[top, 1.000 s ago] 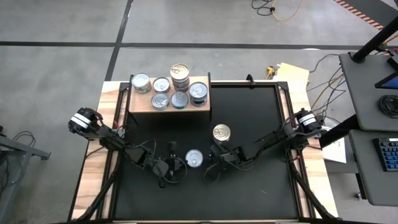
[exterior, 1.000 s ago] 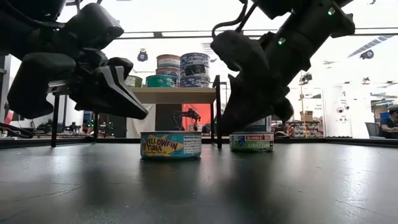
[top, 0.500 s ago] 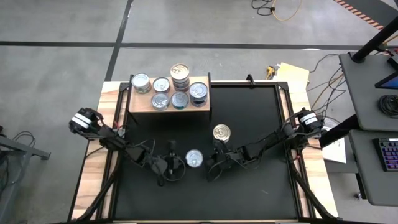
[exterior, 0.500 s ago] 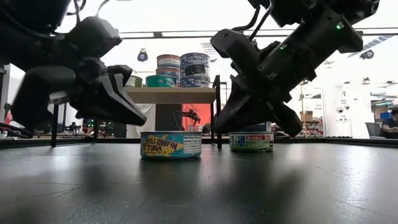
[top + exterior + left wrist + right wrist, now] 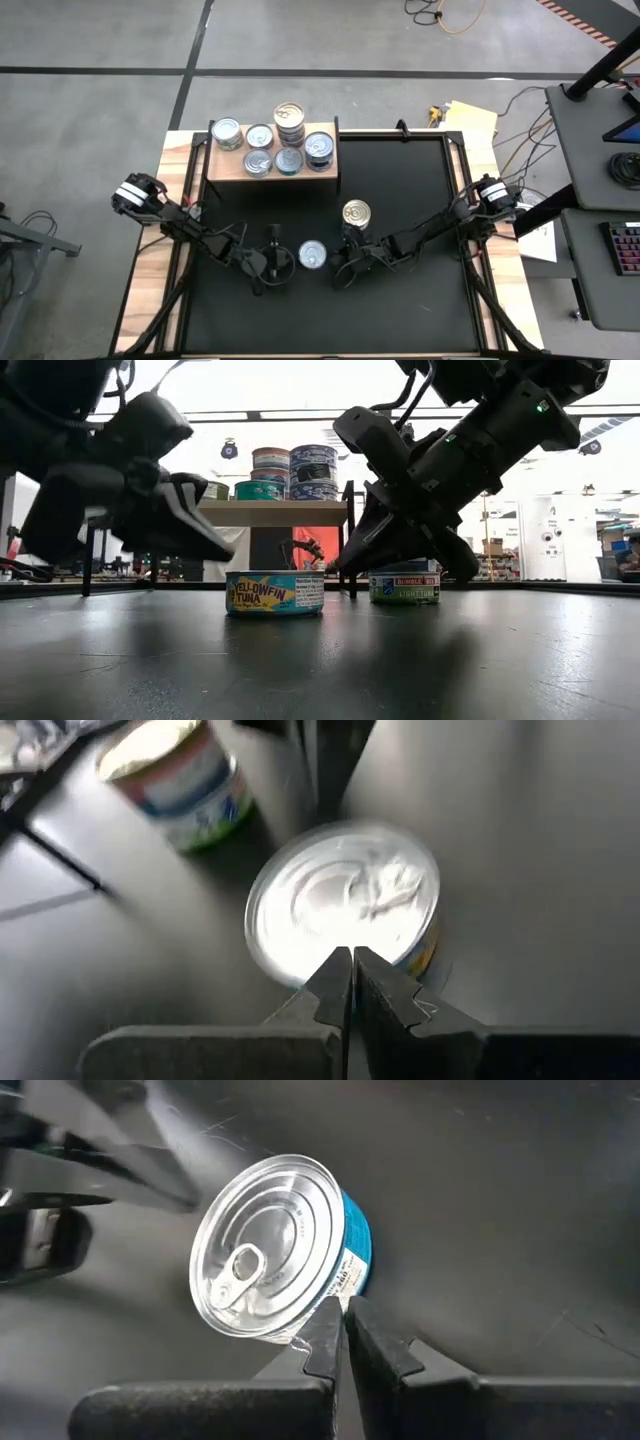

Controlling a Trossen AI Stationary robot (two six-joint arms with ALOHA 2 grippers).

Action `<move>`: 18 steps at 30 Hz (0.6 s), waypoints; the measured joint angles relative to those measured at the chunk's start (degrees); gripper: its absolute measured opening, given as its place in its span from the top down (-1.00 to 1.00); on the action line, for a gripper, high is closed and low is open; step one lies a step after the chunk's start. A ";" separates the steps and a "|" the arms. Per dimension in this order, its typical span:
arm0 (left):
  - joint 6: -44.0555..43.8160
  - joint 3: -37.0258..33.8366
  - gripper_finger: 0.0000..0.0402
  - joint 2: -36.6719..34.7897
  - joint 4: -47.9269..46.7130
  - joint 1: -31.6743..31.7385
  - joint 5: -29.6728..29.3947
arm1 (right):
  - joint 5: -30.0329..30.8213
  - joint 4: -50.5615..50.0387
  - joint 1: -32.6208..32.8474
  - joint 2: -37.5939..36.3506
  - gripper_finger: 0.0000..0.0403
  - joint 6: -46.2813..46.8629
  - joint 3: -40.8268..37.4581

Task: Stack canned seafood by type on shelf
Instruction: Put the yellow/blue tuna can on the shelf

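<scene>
Left pincer (image 5: pixel 286 259): fingers pressed together, holding nothing; hangs low over the black tabletop (image 5: pixel 400 180), tips just at 9 o'clock of the silver-topped tin (image 5: pixel 312 255). Its wrist view shows the closed tips at that tin's near rim.

Right pincer (image 5: pixel 338 272): fingers likewise pressed together, empty; just at 2 o'clock of the same tin, tips apart from its side.

Silver-topped tin: upright on the tabletop between the two pincers; pull-tab lid, blue and yellow label reading "Yellowfin Tuna" in the low view.

Gold-topped tin (image 5: pixel 356 212): upright on the tabletop, at 1 o'clock of the silver-topped tin, near the right arm; white and green label in the low view.

Shelf (image 5: pixel 225 165): light wooden stand at the tabletop's 11 o'clock corner. It carries six placements of tins: a gold-topped stack (image 5: pixel 289 122) several high at the back, and silver-topped tins (image 5: pixel 259 136) ranged around it, some doubled.
</scene>
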 joint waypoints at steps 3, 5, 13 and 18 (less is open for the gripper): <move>2.09 0.45 1.00 -0.02 3.19 -0.02 2.10 | 0.01 -0.04 0.00 0.05 0.94 0.21 0.00; 2.87 0.64 1.00 -0.04 3.88 0.07 3.25 | -0.02 -0.06 0.02 0.05 0.94 0.22 0.00; 1.97 0.11 1.00 2.74 5.28 0.64 3.17 | -0.54 -0.09 0.14 0.05 0.85 4.12 0.00; 1.40 0.47 1.00 5.94 9.19 1.14 2.71 | -0.51 -1.31 0.39 0.05 0.59 5.98 0.00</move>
